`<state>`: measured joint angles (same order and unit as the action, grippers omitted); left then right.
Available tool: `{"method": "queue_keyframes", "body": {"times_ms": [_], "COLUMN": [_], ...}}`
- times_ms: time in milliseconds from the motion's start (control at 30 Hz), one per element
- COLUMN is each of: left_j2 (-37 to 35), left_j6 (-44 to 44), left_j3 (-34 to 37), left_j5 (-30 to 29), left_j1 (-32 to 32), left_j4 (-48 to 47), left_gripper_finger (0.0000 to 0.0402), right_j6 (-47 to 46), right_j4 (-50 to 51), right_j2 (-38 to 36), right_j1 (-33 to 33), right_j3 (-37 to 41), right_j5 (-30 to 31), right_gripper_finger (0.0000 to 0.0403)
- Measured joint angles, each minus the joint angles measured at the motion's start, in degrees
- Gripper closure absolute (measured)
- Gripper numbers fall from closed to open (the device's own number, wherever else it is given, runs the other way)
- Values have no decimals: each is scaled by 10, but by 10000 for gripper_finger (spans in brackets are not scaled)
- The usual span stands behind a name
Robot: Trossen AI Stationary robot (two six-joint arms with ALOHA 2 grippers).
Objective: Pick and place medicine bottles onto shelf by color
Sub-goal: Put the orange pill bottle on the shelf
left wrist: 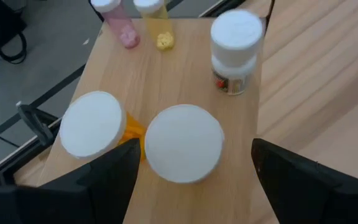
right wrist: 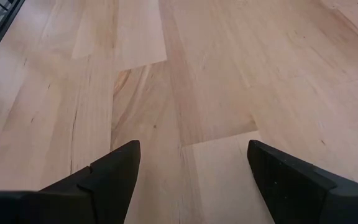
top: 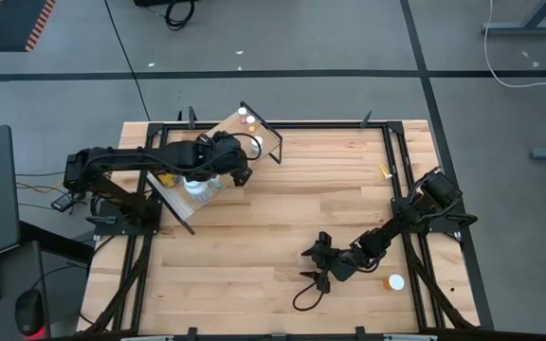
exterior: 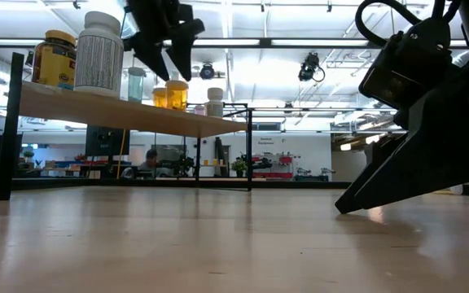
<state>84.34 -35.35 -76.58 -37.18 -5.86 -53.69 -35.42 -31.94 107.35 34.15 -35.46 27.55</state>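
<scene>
Five bottles show from the left wrist on the plywood shelf [left wrist: 166,74], two wide white-lidded ones [left wrist: 184,142] nearest, a white-capped labelled one [left wrist: 235,53], one pink [left wrist: 122,25], one yellow [left wrist: 157,28], the left gripper [left wrist: 191,168] open-fingered above them, while the right gripper [right wrist: 191,165] hangs open-fingered over bare surface [right wrist: 197,74].

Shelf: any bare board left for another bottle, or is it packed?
The shelf has a free patch mid-board, bordered by the pink vial, yellow vial and white-capped bottle. It is crowded under the open left gripper, where two big white lids sit close.
</scene>
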Motion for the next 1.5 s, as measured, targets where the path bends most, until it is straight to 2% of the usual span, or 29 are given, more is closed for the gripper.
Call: {"method": "queue_keyframes", "body": {"times_ms": [267, 367, 633, 867, 1000, 1067, 1167, 1333, 1400, 1500], "left_j2": [-64, -92, -120, -126, -140, -140, -137, -102, -87, -68], "left_j6": [1, 29, 176, 248, 283, 299, 339, 410, 438, 470], "left_j3": [0, 0, 1, 0, 0, 0, 0, 2, 2, 2], "left_j5": [22, 39, 44, 43, 43, 43, 42, 43, 43, 44], "left_j1": [3, 17, 101, 184, 242, 273, 315, 359, 371, 387], "left_j4": [25, 70, 226, 339, 370, 372, 375, 399, 427, 460], "left_gripper_finger": [86, 88, 105, 108, 108, 108, 109, 109, 109, 109], "right_j6": [1, 5, 9, 40, 67, 69, 55, -12, -54, -142], "right_j4": [0, -1, -4, -2, 25, 76, 212, 560, 676, 779], "right_j2": [0, 0, 1, -8, -43, -67, -108, -140, -138, -138], "right_j1": [0, 0, -1, -14, -29, -38, -50, -48, -40, -20], "right_j3": [0, 0, 0, 0, -2, -13, -54, -186, -245, -302], "right_j5": [0, 0, 1, -7, -22, -33, -56, -99, -137, -218], "right_gripper_finger": [95, 95, 95, 95, 95, 95, 95, 95, 95, 95]}}
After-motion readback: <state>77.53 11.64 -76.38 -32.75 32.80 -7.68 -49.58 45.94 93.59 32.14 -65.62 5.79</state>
